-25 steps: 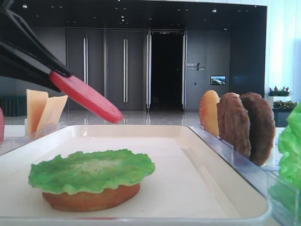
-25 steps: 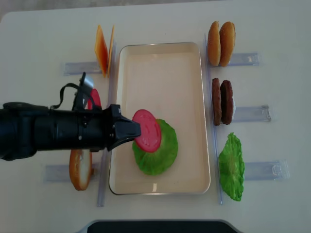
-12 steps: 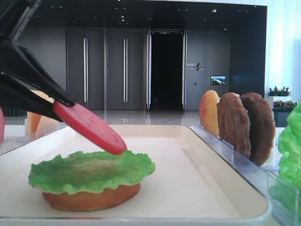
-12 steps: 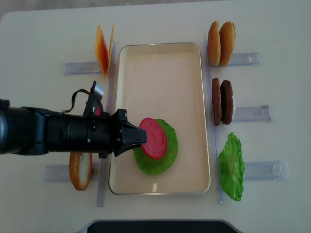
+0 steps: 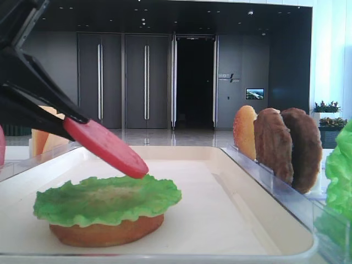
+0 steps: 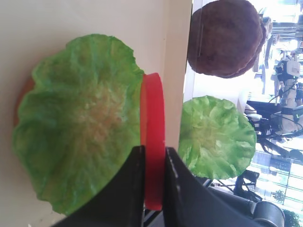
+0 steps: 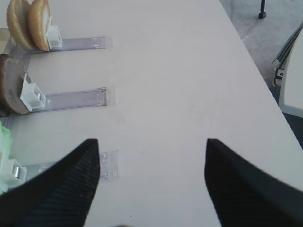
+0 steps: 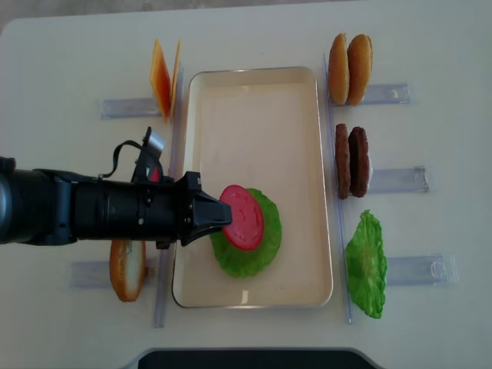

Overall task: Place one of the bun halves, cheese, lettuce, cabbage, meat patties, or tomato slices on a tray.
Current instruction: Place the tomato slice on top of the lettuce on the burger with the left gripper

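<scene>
One tomato slice (image 8: 244, 217) sits clamped edge-on in my left gripper (image 8: 217, 218), tilted just over the lettuce (image 8: 250, 246) on a bun half (image 5: 107, 231), lower centre of the tray (image 8: 254, 84). My right gripper (image 7: 151, 182) (jaws apart) hovers over bare tabletop (image 7: 180, 71).

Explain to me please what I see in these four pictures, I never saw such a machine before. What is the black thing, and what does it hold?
The black thing is the robot's left gripper, a two-fingered clamp on an arm. It is shut on a red tomato slice, tilted above a lettuce leaf that lies on a bun half in the cream tray.

One picture looks straight down, one looks low across the tray, and two come from cameras on the wrists. The right gripper is open over bare table.

Beside the tray, clear racks hold cheese, buns, meat patties and another lettuce leaf.
</scene>
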Tool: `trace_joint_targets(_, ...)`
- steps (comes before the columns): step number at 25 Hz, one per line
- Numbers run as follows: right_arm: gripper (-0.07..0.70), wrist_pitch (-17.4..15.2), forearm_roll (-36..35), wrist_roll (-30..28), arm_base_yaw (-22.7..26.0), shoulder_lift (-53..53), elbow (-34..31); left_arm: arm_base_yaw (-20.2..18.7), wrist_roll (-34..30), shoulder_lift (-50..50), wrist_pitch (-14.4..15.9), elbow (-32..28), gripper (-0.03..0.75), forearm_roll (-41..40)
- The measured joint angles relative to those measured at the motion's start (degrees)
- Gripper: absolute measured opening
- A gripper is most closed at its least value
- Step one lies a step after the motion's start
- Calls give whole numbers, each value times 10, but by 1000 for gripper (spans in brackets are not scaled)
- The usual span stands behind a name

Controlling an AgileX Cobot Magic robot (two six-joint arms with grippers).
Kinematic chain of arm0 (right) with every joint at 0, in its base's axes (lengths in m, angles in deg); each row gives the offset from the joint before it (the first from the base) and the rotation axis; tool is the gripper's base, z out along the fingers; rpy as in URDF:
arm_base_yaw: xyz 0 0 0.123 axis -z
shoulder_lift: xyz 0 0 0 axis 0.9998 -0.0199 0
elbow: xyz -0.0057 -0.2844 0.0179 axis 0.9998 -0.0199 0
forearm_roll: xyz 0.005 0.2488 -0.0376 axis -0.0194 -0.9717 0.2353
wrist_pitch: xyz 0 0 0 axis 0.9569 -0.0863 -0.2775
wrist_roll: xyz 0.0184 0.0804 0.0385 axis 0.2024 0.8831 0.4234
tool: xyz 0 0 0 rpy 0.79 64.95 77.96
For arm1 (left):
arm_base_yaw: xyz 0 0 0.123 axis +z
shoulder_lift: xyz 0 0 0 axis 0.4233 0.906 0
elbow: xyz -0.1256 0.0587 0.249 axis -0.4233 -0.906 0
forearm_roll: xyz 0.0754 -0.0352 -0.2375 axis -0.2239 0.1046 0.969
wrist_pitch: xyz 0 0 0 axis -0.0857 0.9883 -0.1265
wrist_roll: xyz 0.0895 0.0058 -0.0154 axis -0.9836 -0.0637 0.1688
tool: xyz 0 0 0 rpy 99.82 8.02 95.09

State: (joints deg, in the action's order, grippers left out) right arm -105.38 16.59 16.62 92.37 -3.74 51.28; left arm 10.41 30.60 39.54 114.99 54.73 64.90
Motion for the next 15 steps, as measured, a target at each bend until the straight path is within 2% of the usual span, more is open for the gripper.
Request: trace_joint_targets(15, 481, 0, 0, 0, 0, 0, 0, 0, 0, 1, -12, 2, 63, 4)
